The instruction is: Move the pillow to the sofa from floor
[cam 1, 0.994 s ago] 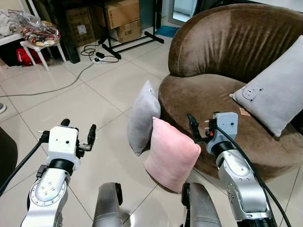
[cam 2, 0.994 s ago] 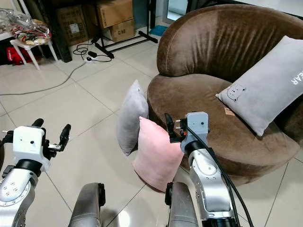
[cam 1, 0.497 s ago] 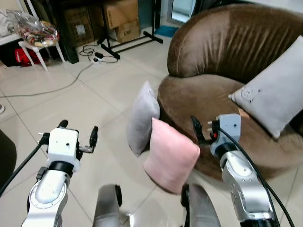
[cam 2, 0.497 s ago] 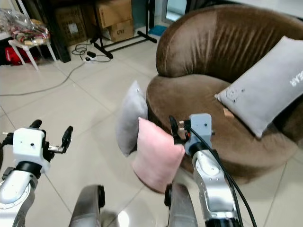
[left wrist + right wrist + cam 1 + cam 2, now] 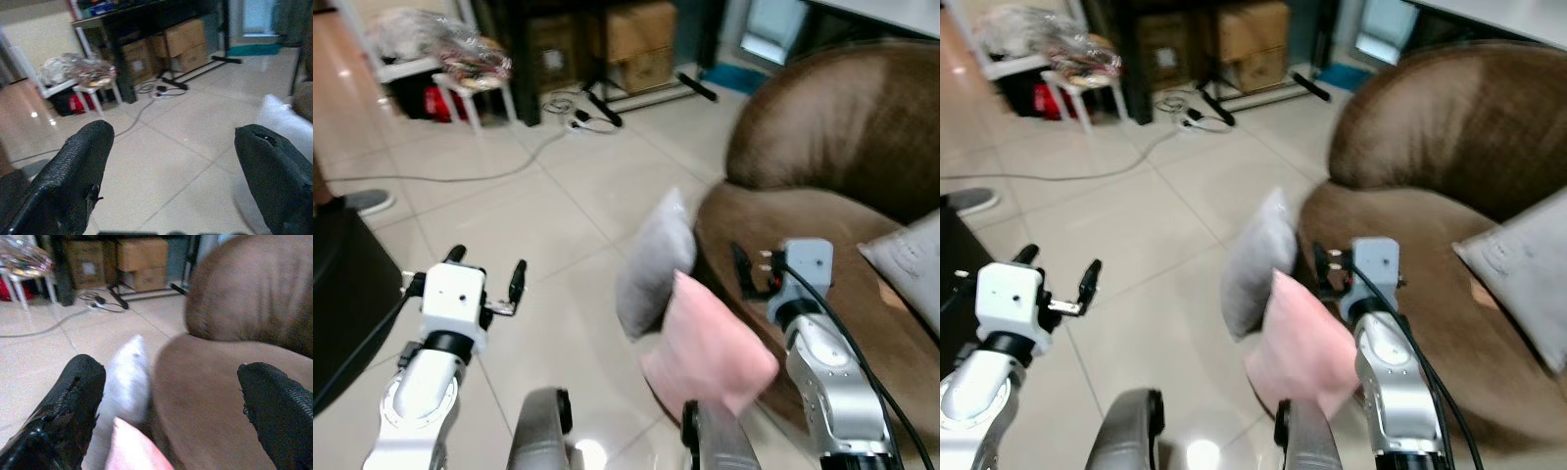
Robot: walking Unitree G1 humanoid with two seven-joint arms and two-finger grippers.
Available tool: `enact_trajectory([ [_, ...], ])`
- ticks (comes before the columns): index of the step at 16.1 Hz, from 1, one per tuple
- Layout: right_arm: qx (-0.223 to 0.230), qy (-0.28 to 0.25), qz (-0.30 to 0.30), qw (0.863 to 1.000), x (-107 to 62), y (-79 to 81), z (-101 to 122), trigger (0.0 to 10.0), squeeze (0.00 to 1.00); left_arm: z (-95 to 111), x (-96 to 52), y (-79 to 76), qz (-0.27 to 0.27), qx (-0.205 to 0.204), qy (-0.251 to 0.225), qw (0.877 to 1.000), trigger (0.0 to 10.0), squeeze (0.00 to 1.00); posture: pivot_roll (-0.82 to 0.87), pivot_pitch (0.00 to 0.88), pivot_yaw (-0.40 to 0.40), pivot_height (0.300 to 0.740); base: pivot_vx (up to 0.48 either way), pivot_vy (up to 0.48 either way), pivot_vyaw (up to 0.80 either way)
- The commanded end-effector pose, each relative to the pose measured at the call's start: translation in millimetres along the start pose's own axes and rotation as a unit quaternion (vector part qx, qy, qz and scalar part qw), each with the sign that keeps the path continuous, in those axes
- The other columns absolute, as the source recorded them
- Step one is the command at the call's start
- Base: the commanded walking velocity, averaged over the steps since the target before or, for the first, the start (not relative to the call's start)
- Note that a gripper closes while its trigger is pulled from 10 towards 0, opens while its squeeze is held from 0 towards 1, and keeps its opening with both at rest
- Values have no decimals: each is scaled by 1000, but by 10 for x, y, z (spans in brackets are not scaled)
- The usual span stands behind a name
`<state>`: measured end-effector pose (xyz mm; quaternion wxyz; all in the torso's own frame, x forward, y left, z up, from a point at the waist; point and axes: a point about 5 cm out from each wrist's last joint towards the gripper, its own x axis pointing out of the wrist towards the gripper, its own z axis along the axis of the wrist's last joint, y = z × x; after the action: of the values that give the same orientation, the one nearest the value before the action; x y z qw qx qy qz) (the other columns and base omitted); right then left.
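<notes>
so the whole view has swung to the left since a second ago: the sofa (image 5: 842, 196) now sits further right in frame and more floor (image 5: 499, 225) shows on the left. that reads as the camera turning, not the pillows moving. both arms hold much the same raised pose as before, so no reach has started and the task looks barely begun.

the pink pillow (image 5: 710, 343) still stands on the floor, leaning on the sofa's front edge, with the grey pillow (image 5: 654, 264) just behind it, also leaning there. another grey cushion (image 5: 906, 269) already lies on the seat at the far right.

the left gripper (image 5: 487, 274) hovers over bare tile, well apart from either pillow, fingers spread wide. the right gripper (image 5: 742, 269) hangs just above the pink pillow near the seat edge, fingers also wide apart.

around: a cable (image 5: 440, 176) trails across the tiles, boxes (image 5: 636, 34) and a white stool (image 5: 475, 83) stand far left, and a dark object (image 5: 342, 294) sits near left. nothing stands between the grippers and the pillows, though the picture is blurred.
</notes>
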<state>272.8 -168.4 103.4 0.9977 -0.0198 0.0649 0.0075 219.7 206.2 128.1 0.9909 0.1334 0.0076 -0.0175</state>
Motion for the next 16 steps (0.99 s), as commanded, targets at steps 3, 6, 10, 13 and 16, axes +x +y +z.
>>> enact_trajectory([
  [3,7,-5,36,999,27,132,55,10000,1000,10,12,27,5,9,0,1000,10000,957,28,0,-6,565,189,0,0],
  [6,18,11,56,998,41,174,31,10000,1000,13,20,25,6,16,0,1000,10000,741,29,0,-9,560,0,0,0],
  [10,22,30,48,998,98,149,-19,10000,1000,2,33,20,4,27,3,1000,10000,631,25,0,-9,515,0,0,0],
  [13,38,53,46,997,204,158,-77,10000,1000,-2,59,10,-5,34,3,999,10000,600,24,0,-7,495,0,0,0],
  [16,38,79,47,995,367,175,-159,10000,1000,-10,134,-2,-38,51,4,998,10000,576,35,0,-13,460,0,0,0],
])
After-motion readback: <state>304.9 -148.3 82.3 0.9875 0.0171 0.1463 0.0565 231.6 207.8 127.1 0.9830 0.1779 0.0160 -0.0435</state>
